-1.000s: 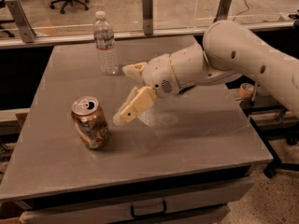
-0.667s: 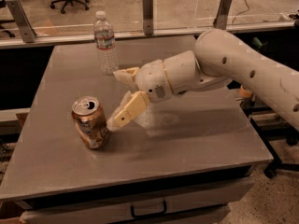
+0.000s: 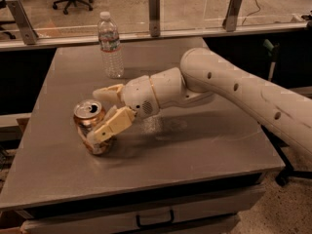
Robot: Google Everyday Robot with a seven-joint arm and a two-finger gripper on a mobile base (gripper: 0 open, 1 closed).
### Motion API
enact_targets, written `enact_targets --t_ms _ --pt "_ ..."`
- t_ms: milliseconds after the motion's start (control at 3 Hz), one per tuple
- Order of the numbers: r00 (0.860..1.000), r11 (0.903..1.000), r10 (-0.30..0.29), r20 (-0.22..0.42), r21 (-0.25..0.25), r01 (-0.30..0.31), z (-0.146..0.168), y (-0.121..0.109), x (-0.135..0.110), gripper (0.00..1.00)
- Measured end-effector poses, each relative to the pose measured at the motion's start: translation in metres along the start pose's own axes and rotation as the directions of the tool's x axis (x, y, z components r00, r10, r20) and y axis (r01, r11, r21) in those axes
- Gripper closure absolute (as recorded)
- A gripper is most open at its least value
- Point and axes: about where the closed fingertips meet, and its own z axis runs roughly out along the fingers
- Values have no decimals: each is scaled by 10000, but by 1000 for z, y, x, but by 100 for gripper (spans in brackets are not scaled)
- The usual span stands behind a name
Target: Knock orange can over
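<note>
The orange can (image 3: pixel 86 120) stands on the grey table (image 3: pixel 204 150) at the front left, silver top with pull-tab showing, still upright. My gripper (image 3: pixel 96 116) has come in from the right and is open around the can. One cream finger (image 3: pixel 108 92) lies behind the can's top. The other finger (image 3: pixel 113 126) crosses in front of the can's right side and touches it, hiding part of the body. The white arm stretches away to the right edge of the view.
A clear plastic water bottle (image 3: pixel 110 45) stands upright at the back of the table, behind the gripper. A glass barrier with metal posts (image 3: pixel 154 13) runs along the far edge. The table's left edge lies close to the can.
The gripper has moved left and a little forward across the table, from well right of the can to straddling it. The front finger now touches the can. The bottle has not moved.
</note>
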Motion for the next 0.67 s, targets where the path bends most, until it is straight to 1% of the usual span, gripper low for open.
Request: enact_targets --t_ms 333,667 --pt "9996 9998 175 214 54 -176 -1 -1 4 43" --pt "9991 9991 247 336 323 -258 -14 2 -2 65"
